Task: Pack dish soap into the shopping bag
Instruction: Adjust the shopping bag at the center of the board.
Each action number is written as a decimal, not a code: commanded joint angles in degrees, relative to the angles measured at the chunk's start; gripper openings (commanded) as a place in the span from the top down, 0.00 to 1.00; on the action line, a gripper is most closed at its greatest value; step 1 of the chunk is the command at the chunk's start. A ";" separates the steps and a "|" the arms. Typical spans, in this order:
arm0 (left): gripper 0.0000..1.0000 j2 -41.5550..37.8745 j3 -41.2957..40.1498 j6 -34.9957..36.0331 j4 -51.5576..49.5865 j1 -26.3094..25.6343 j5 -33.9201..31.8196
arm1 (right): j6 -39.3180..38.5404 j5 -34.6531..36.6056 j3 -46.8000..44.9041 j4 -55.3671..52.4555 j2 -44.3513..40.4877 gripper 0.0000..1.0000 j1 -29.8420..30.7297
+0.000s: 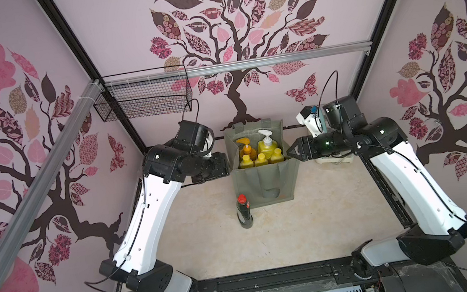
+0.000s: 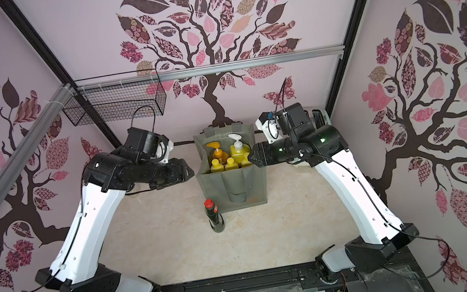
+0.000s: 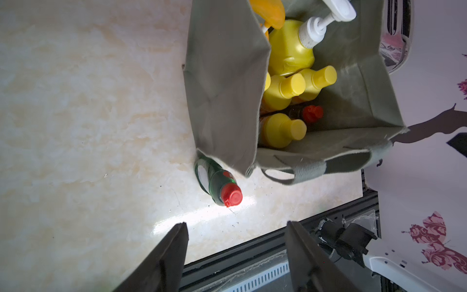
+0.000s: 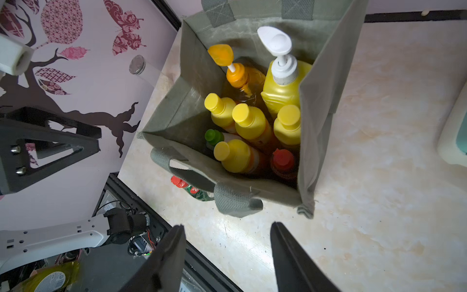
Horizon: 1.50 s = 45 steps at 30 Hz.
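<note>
- Left gripper (image 3: pixel 236 223): hovers just left of the bag's rim, jaws fairly wide, grips nothing.
- Bottle (image 1: pixel 244 212): dark green with a red cap, stands upright on table (image 1: pixel 314 219) just beside bag's front left corner, outside it, lower than both grippers.
- Bag (image 1: pixel 262 180): grey-green, upright, open-topped, between the grippers; holds two pump bottles (image 1: pixel 266 145), four yellow-capped (image 4: pixel 242 115), one red-capped (image 4: pixel 283 158), one green-capped (image 4: pixel 211 135).
- Right gripper (image 1: pixel 292 152): hangs at bag's right rim, jaws apart, empty; contact with fabric unclear.
</note>
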 commanded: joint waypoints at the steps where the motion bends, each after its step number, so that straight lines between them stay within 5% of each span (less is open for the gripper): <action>1: 0.28 -5.22 -6.12 -1.29 4.41 0.09 0.35 | 0.37 -3.42 -1.82 3.18 -3.12 0.42 0.11; 4: 0.18 -5.65 -7.15 -3.14 6.74 0.10 1.09 | 1.39 -4.68 -2.76 4.19 -2.92 0.42 0.10; 13: 0.18 9.73 5.67 -2.22 6.38 0.06 0.50 | 1.62 -1.27 2.12 2.97 -0.12 0.41 0.09; 27: 0.18 -4.18 -22.78 -3.40 12.69 -2.75 -1.02 | 0.46 0.09 -1.48 1.09 1.10 0.37 0.11; 34: 0.18 -5.45 -25.32 -5.47 14.36 -7.70 -3.05 | 0.31 -0.10 -6.74 0.92 0.66 0.37 2.91; 45: 0.18 -7.59 -29.91 -4.33 13.73 -8.34 -5.15 | -0.83 0.86 -18.11 0.16 -4.34 0.37 4.41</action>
